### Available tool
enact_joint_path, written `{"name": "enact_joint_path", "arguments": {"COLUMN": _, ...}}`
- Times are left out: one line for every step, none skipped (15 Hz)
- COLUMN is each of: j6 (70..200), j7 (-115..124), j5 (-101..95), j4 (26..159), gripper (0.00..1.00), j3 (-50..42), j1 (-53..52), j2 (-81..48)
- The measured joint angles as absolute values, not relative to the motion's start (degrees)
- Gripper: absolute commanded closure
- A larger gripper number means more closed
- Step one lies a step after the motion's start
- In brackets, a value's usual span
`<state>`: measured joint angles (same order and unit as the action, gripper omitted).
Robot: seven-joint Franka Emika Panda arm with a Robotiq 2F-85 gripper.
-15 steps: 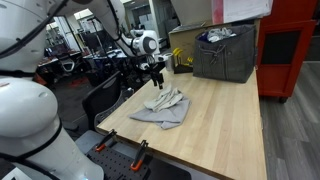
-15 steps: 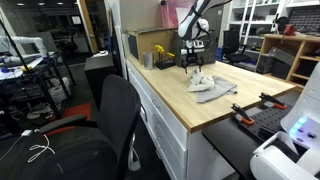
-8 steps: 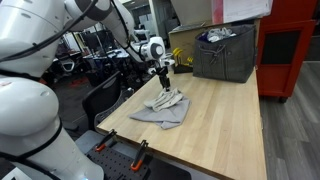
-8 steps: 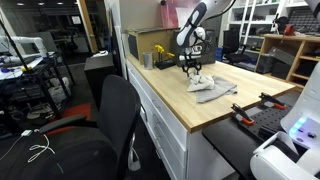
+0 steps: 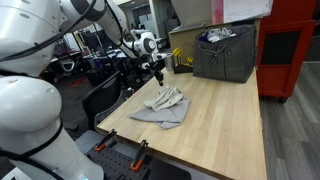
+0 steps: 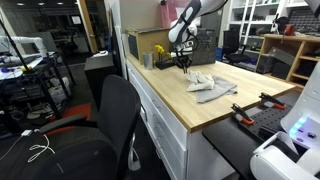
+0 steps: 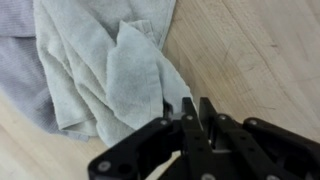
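Observation:
A crumpled grey-white cloth (image 5: 165, 104) lies on the light wooden table (image 5: 225, 125), also visible in an exterior view (image 6: 207, 84). My gripper (image 5: 158, 74) hangs just above the table at the cloth's far corner, seen too in an exterior view (image 6: 182, 65). In the wrist view the cloth (image 7: 100, 60) fills the upper left and its pointed corner ends right at my gripper (image 7: 197, 105). The two black fingers stand almost together at the cloth's corner with only a thin slit between them. A little fabric shows between them.
A dark grey bin (image 5: 225, 55) full of items stands at the back of the table beside a yellow object (image 5: 178, 58). A red cabinet (image 5: 287, 50) flanks the table. A black office chair (image 6: 100, 130) stands along its side. Clamps (image 5: 140, 148) sit on the front edge.
The gripper moved sideways and is above the cloth's corner. Its fingers have come together from wide open. The cloth stays flat on the table.

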<state>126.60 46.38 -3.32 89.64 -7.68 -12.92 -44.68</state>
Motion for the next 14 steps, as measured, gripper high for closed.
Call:
{"name": "enact_joint_path", "arguments": {"j6": 125.3, "j7": 47.5, "j5": -4.4, "j4": 89.6, "gripper": 1.0, "j3": -7.9, "j1": -13.9, "j2": -43.9}}
{"name": "enact_joint_path", "arguments": {"j6": 123.7, "j7": 48.7, "j5": -5.6, "j4": 89.6, "gripper": 1.0, "j3": -8.2, "j1": -14.8, "j2": -43.2}}
{"name": "enact_joint_path", "arguments": {"j6": 121.9, "j7": 49.9, "j5": -6.8, "j4": 89.6, "gripper": 0.74, "j3": -8.6, "j1": -15.5, "j2": -42.6}}
{"name": "enact_joint_path", "arguments": {"j6": 119.7, "j7": 50.9, "j5": -8.1, "j4": 89.6, "gripper": 0.73, "j3": -8.9, "j1": -16.0, "j2": -42.2}}
{"name": "enact_joint_path", "arguments": {"j6": 117.6, "j7": 51.5, "j5": -9.4, "j4": 89.6, "gripper": 0.68, "j3": -9.0, "j1": -16.1, "j2": -41.8}}
{"name": "enact_joint_path", "arguments": {"j6": 115.5, "j7": 51.8, "j5": -10.5, "j4": 89.6, "gripper": 0.59, "j3": -9.1, "j1": -16.1, "j2": -41.6}}
{"name": "enact_joint_path", "arguments": {"j6": 113.7, "j7": 51.8, "j5": -11.2, "j4": 89.5, "gripper": 0.52, "j3": -9.1, "j1": -16.0, "j2": -41.5}}
{"name": "enact_joint_path", "arguments": {"j6": 112.2, "j7": 51.8, "j5": -11.7, "j4": 89.5, "gripper": 0.45, "j3": -9.1, "j1": -15.7, "j2": -41.5}}
{"name": "enact_joint_path", "arguments": {"j6": 110.9, "j7": 51.8, "j5": -12.1, "j4": 89.5, "gripper": 0.37, "j3": -9.1, "j1": -15.5, "j2": -41.6}}
{"name": "enact_joint_path", "arguments": {"j6": 110.1, "j7": 51.7, "j5": -12.1, "j4": 89.5, "gripper": 0.3, "j3": -9.0, "j1": -15.2, "j2": -41.8}}
{"name": "enact_joint_path", "arguments": {"j6": 109.6, "j7": 51.5, "j5": -12.1, "j4": 89.4, "gripper": 0.22, "j3": -8.8, "j1": -14.7, "j2": -42.0}}
{"name": "enact_joint_path", "arguments": {"j6": 109.4, "j7": 51.0, "j5": -12.0, "j4": 89.2, "gripper": 0.15, "j3": -8.4, "j1": -14.2, "j2": -42.3}}
{"name": "enact_joint_path", "arguments": {"j6": 109.4, "j7": 50.8, "j5": -11.9, "j4": 88.9, "gripper": 0.08, "j3": -8.0, "j1": -13.5, "j2": -42.7}}
{"name": "enact_joint_path", "arguments": {"j6": 109.4, "j7": 50.6, "j5": -11.6, "j4": 88.5, "gripper": 0.01, "j3": -7.5, "j1": -12.9, "j2": -43.3}}
